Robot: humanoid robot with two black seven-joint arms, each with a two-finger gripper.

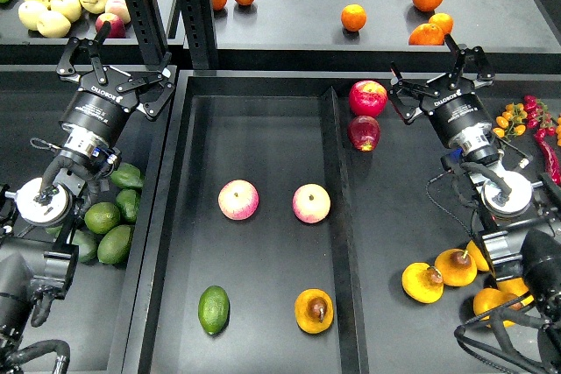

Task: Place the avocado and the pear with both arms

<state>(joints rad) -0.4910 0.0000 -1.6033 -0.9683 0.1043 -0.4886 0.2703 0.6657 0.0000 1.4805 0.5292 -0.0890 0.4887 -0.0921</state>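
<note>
Two task fruits in tray (263, 111) | avocado (213, 309) front-left, pear (314, 311) front-right, well apart | left gripper (107, 52) jaws spread, empty, raised | right gripper (441, 70) jaws spread, empty | judgement: placement appears done; nothing evidently left.

We look forward and steeply down from the head onto the black tray (263, 111) at close range, our arms entering beside it at either edge.
</note>
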